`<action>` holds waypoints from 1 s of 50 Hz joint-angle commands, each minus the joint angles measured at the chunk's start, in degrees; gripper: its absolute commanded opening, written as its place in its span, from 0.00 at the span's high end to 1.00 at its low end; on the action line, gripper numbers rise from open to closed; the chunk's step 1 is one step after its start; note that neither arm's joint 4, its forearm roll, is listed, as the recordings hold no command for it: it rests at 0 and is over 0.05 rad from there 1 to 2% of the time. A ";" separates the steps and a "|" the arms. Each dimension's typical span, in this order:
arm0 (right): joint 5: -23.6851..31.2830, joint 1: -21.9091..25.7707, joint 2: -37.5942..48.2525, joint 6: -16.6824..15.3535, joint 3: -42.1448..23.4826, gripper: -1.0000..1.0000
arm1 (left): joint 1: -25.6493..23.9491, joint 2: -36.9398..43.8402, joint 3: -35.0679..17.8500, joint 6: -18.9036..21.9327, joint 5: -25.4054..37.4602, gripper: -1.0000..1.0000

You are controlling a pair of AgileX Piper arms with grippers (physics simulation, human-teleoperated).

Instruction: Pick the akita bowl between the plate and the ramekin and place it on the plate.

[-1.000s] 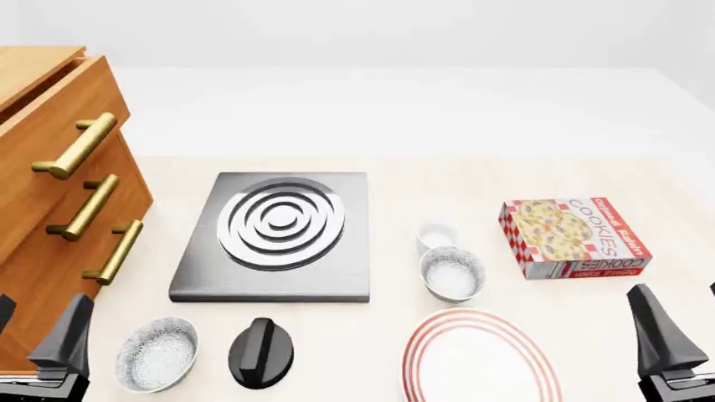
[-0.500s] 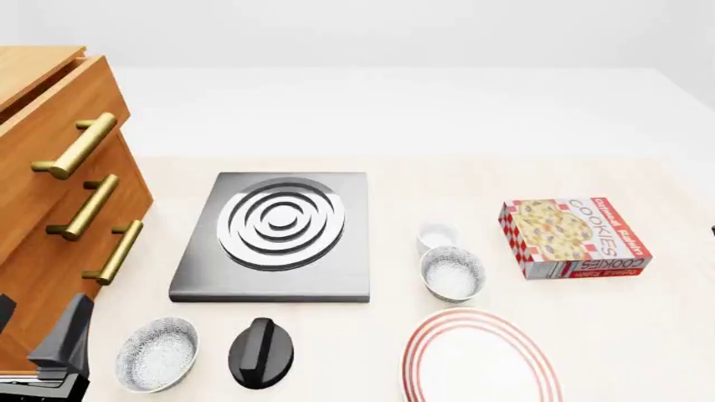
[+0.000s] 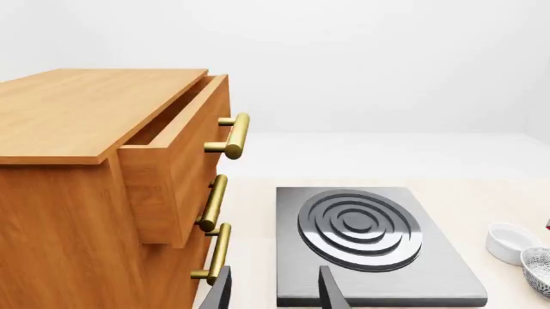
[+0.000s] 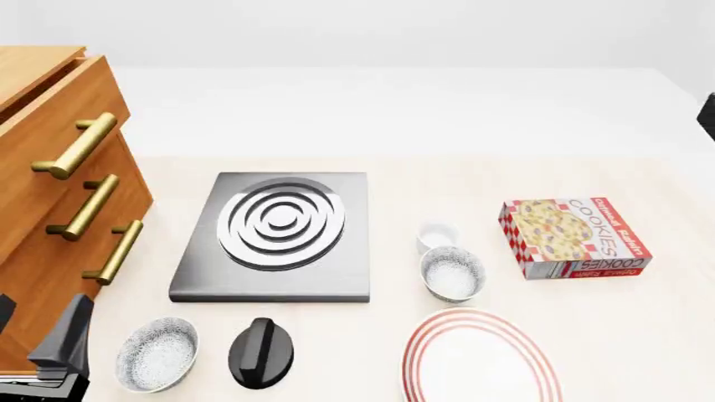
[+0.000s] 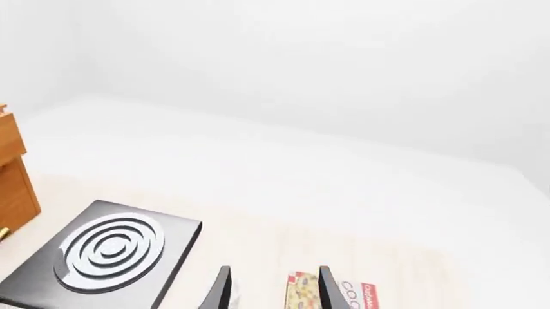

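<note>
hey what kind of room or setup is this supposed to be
Most likely a simulated kitchen countertop: a flat grey stove burner plate with concentric rings beside its black control knob, a wooden drawer cabinet with brass handles, and tableware such as the red-ringed white plate.

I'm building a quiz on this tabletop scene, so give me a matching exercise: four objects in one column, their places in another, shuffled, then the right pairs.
Things:
1. ramekin
2. cookie box
3. black knob
4. plate

Places:
A. at the near edge of the table, in front of the akita bowl
B. far right of the table
C. just beyond the akita bowl, right of the stove burner
D. in front of the stove burner, beside the other speckled bowl

Pairs: 1-C, 2-B, 3-D, 4-A
</note>
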 commanded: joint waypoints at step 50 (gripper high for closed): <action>9.01 -0.27 43.95 2.27 -13.32 0.00 | 0.00 0.00 0.00 0.00 0.00 0.00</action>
